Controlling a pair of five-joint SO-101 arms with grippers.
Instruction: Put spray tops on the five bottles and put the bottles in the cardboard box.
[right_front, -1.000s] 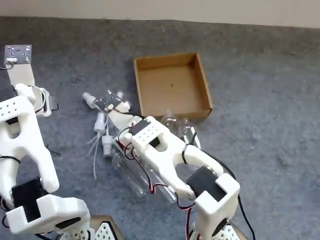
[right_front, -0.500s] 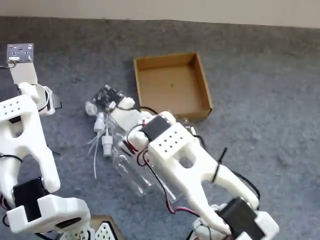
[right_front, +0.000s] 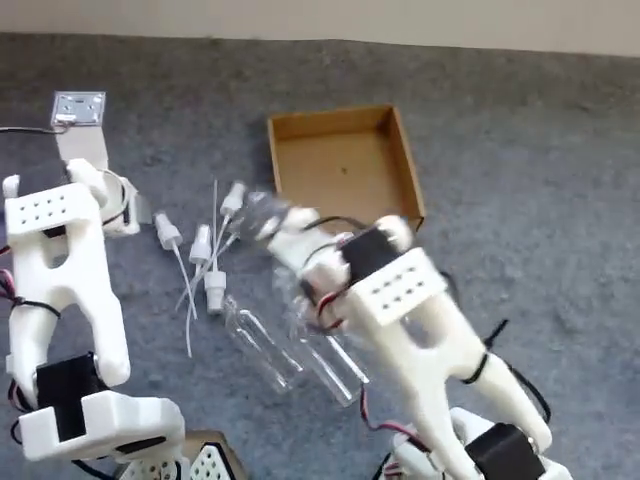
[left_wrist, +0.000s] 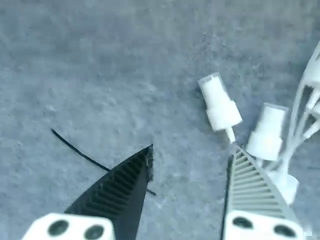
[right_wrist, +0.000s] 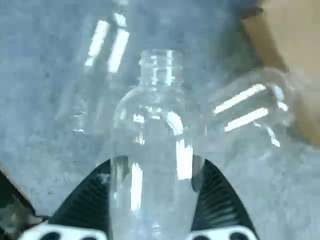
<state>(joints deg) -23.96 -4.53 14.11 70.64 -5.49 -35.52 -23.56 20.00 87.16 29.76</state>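
Right tool (right_wrist: 152, 165) grips a clear bottle (right_wrist: 150, 125), apparently raised beside the cardboard box (right_front: 345, 170); left tool (left_wrist: 191, 150) hangs released over the carpet (left_wrist: 100, 60) by loose spray tops (left_wrist: 219, 107).

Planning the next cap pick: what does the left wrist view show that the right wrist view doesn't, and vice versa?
Left wrist: the open left gripper over loose spray tops and a thin black strand. Right wrist: the right gripper clamping an uncapped bottle, other bottles lying nearby, a corner of the cardboard box. Both: grey carpet.
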